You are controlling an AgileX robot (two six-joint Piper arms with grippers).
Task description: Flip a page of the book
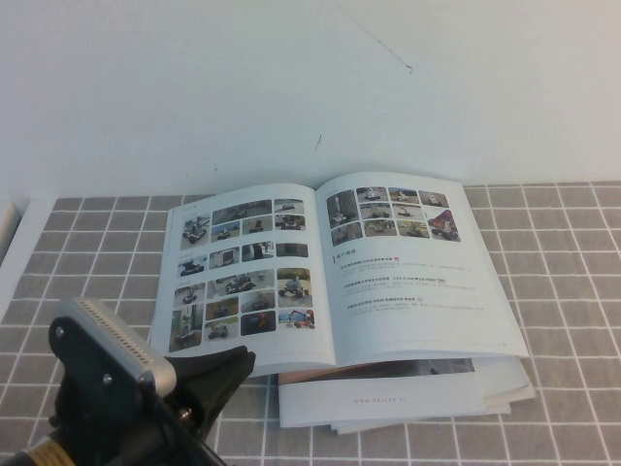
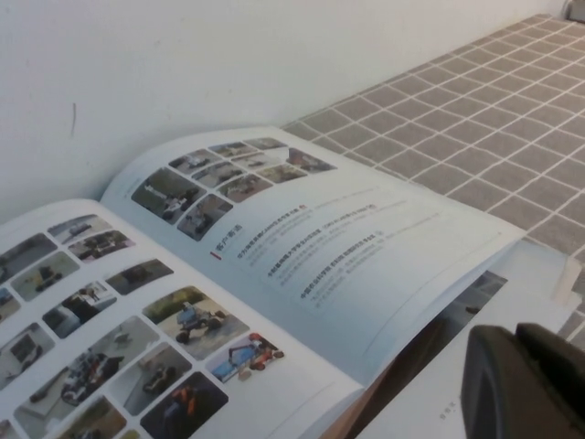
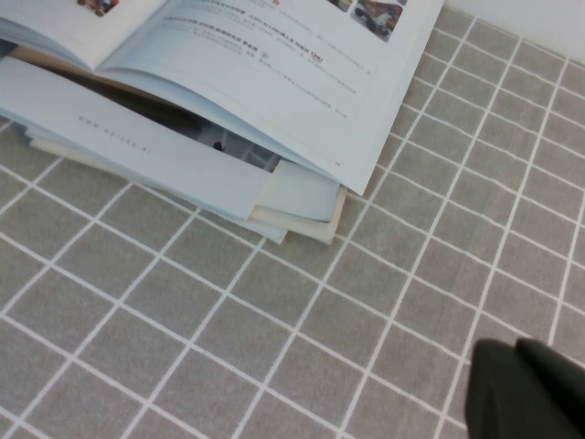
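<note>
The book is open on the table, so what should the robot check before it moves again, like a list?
1. The book lies open and flat on the stack of booklets: ok.
2. The page with the photo grid rests on the left side, nothing on it: ok.
3. Left gripper sits near the book's lower left corner, touching no page: ok.
4. Left gripper open or shut: shut.
5. Right gripper is shut, off the book's right corner above the checked tablecloth, holding nothing: ok.
6. Right page edge is free to grab: ok.
</note>
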